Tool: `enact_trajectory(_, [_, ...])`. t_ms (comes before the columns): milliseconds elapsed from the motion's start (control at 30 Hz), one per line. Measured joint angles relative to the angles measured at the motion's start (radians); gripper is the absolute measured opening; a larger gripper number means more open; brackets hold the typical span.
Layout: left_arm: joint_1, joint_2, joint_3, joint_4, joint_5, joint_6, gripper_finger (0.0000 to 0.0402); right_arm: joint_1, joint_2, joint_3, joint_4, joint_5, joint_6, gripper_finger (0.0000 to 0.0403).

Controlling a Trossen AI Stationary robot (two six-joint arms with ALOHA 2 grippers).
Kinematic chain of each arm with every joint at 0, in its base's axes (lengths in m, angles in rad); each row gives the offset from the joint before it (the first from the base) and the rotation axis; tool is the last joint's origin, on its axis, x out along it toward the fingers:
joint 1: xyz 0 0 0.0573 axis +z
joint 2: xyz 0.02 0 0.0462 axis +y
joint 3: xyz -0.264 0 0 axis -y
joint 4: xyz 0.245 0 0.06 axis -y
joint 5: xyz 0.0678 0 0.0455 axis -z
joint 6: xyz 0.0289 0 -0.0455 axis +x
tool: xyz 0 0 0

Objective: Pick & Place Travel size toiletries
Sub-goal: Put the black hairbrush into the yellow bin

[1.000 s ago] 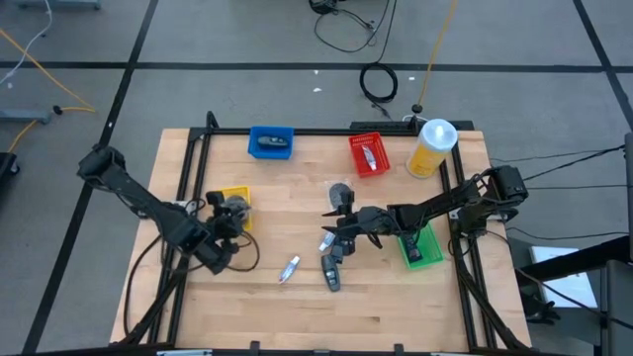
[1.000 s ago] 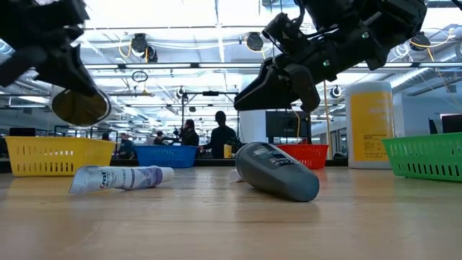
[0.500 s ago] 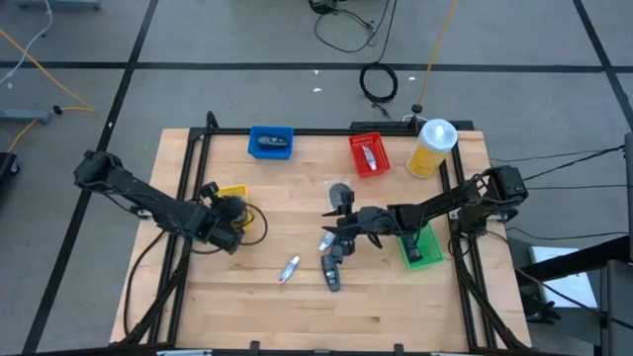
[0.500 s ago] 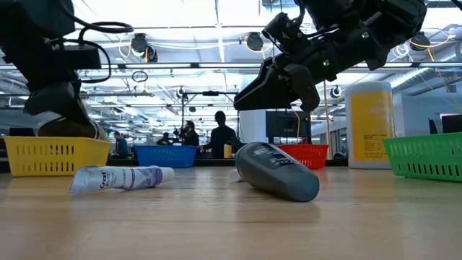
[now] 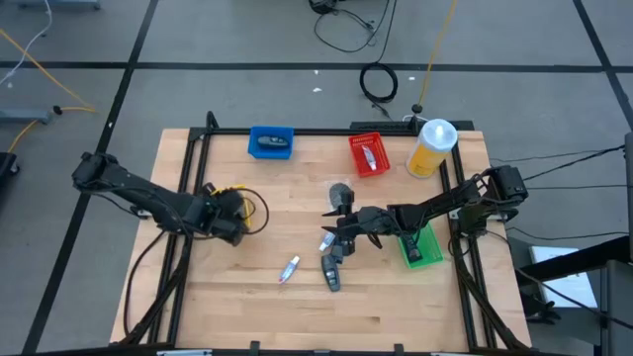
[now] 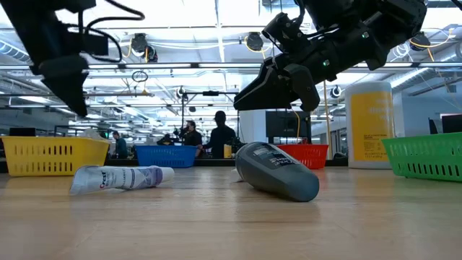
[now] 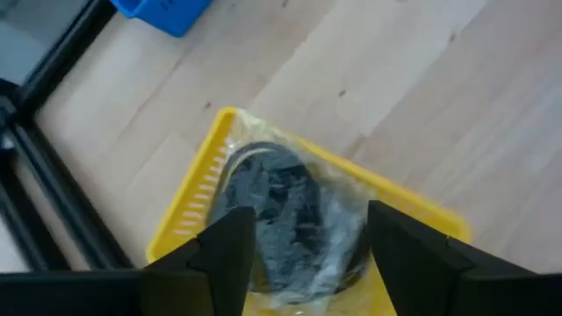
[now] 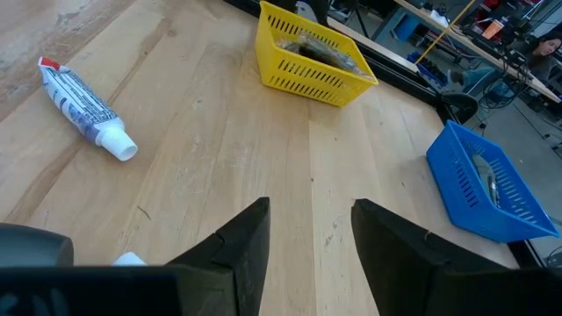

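Observation:
A grey round disc in a clear wrapper [image 7: 285, 219] lies inside the yellow bin [image 5: 235, 195]. My left gripper [image 7: 307, 254] hangs open just above it, one finger on each side, touching nothing. My right gripper [image 8: 307, 237] is open above mid-table, nothing between its fingers. Below and near it lies a dark bottle [image 6: 278, 170] on its side. A white tube [image 6: 123, 177] lies flat toward the left, and another grey disc [image 5: 341, 193] lies farther back.
A blue bin [image 5: 270, 141] with a dark item and a red bin [image 5: 368, 153] with a tube stand at the far edge. A tall yellow canister [image 5: 431, 148] is at the far right. A green bin [image 5: 420, 249] sits under the right arm. Bare wood lies near the front edge.
My left gripper has carried the wrapped disc toward the far edge, gone down over the yellow bin, let the disc go and risen a little. The disc, lifted clear a second ago, now lies in the bin. My right gripper has kept still.

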Motion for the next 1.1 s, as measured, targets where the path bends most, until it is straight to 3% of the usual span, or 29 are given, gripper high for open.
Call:
enact_trajectory(133, [-0.007,0.000,0.007,-0.019,-0.011,-0.127,0.0195,0.000,0.000,0.000,0.000,0.000,0.000,0.0155])
enact_trajectory(300, [0.073,0.000,0.003,-0.117,-0.114,-0.349,0.0120,0.000,0.000,0.000,0.000,0.000,0.000,0.0155])
enact_trajectory(500, [0.169,0.000,-0.070,0.001,-0.106,-0.295,0.0012,0.000,0.000,0.000,0.000,0.000,0.000,0.0155])
enact_trajectory(600, [0.220,0.000,-0.102,0.047,-0.094,-0.258,0.0013,0.000,0.000,0.000,0.000,0.000,0.000,0.0155])
enact_trajectory(800, [0.297,0.000,-0.162,0.057,0.057,-0.272,0.0009,0.000,0.000,0.000,0.000,0.000,0.000,0.0155])
enact_trajectory(1100, [0.312,0.000,-0.188,0.126,0.204,-0.184,0.0013,0.000,0.000,0.000,0.000,0.000,0.000,0.0155])
